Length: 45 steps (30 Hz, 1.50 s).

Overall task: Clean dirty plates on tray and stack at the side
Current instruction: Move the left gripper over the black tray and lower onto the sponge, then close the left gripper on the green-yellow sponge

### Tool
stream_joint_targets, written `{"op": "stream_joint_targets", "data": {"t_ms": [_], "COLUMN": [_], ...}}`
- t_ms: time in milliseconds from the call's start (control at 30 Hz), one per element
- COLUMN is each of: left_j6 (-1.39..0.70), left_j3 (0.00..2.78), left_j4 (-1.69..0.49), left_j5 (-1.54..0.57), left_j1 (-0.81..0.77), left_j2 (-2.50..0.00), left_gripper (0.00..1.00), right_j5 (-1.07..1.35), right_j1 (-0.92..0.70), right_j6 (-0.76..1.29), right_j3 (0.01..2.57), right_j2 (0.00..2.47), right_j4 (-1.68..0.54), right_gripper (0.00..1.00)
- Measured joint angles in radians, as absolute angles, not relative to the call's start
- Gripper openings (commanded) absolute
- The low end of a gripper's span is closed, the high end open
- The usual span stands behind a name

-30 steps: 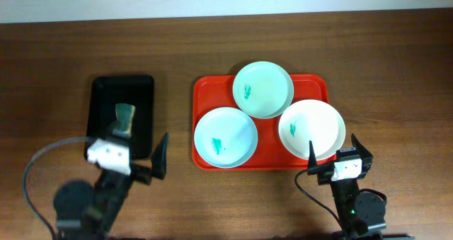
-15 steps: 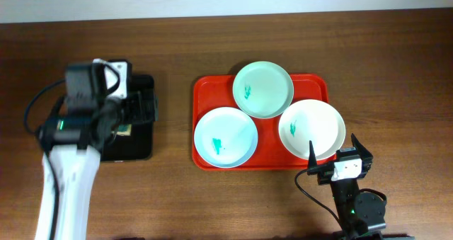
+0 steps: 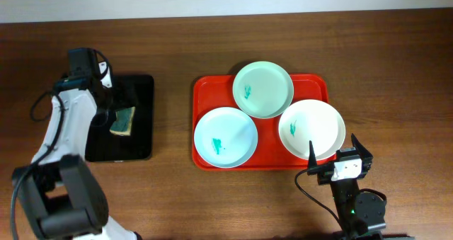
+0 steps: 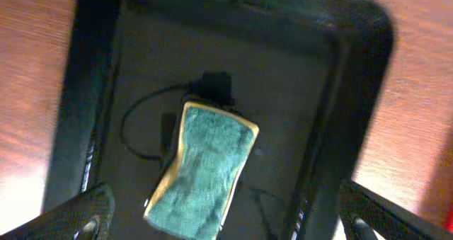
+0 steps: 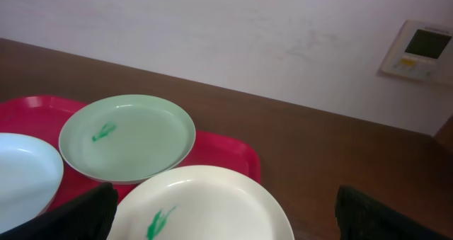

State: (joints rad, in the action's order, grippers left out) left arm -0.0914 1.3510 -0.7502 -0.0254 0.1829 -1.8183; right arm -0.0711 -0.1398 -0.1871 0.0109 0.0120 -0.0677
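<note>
Three plates lie on the red tray (image 3: 202, 90): a pale green plate (image 3: 263, 89) at the back, a pale blue plate (image 3: 226, 136) at the front left, a white plate (image 3: 311, 129) at the right. Each has a small green smear. My left gripper (image 3: 113, 112) hangs open over a green and yellow sponge (image 3: 123, 121) in the black tray (image 3: 141, 137). In the left wrist view the sponge (image 4: 205, 169) lies between the open fingers (image 4: 223, 222). My right gripper (image 3: 338, 153) is open at the table's front, just before the white plate (image 5: 205, 208).
The black tray (image 4: 354, 84) stands left of the red tray with bare wood between them. A pale wall with a small panel (image 5: 416, 49) is behind the table in the right wrist view. The green plate (image 5: 127, 137) overlaps the other two plates' rims.
My left arm has swung from the table's front up over the black tray and now sits above the sponge. The right arm and the plates have not moved.
</note>
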Motion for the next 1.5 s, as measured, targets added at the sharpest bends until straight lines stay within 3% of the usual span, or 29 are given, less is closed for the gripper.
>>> {"op": "stream_joint_targets", "data": {"t_ms": [133,333,500,600,633,667,700,733,1100,1267,1500], "left_j6": [-0.066,-0.025,-0.011,-0.010,-0.014,-0.010,-0.009,-0.012,-0.007,-0.008,-0.004], "left_j3": [1.352,1.352,1.365,1.367,1.367,1.368,1.370,1.372,1.447,1.459,1.459], "left_j4": [-0.720,-0.702,-0.715,-0.726,-0.734,-0.744,-0.747,-0.752,-0.967,-0.991,-1.035], "left_j5": [-0.025,-0.016,0.010,0.012,0.012,0.012,0.014,0.015,0.015,0.015,0.015], "left_j1": [0.182,0.182,0.182,0.182,0.182,0.182,0.182,0.182,0.182,0.182,0.182], "left_j2": [-1.923,-2.027,-2.040,-2.040,-2.040,-2.040,-2.040,-2.040,-2.054,-2.054,-2.054], "left_gripper": [0.98,0.79,0.35,0.00,0.00,0.08,0.57,0.99,1.00,0.73,0.77], "right_j5": [-0.071,-0.071,-0.071,-0.071,-0.071,-0.071,-0.071,-0.071,-0.071,-0.071,-0.071], "right_j1": [-0.140,-0.140,-0.140,-0.140,-0.140,-0.140,-0.140,-0.140,-0.140,-0.140,-0.140], "right_j6": [-0.187,-0.187,-0.187,-0.187,-0.187,-0.187,-0.187,-0.187,-0.187,-0.187,-0.187], "right_j3": [0.011,0.011,0.011,0.011,0.011,0.011,0.011,0.011,0.011,0.011,0.011], "right_j2": [0.012,0.012,0.012,0.012,0.012,0.012,0.012,0.012,0.012,0.012,0.012], "right_j4": [-0.068,-0.067,-0.068,-0.067,-0.067,-0.067,-0.068,-0.068,-0.068,-0.068,-0.068], "right_gripper": [0.98,0.98,0.98,0.98,0.99,0.98,0.98,0.99,0.98,0.99,0.98]}}
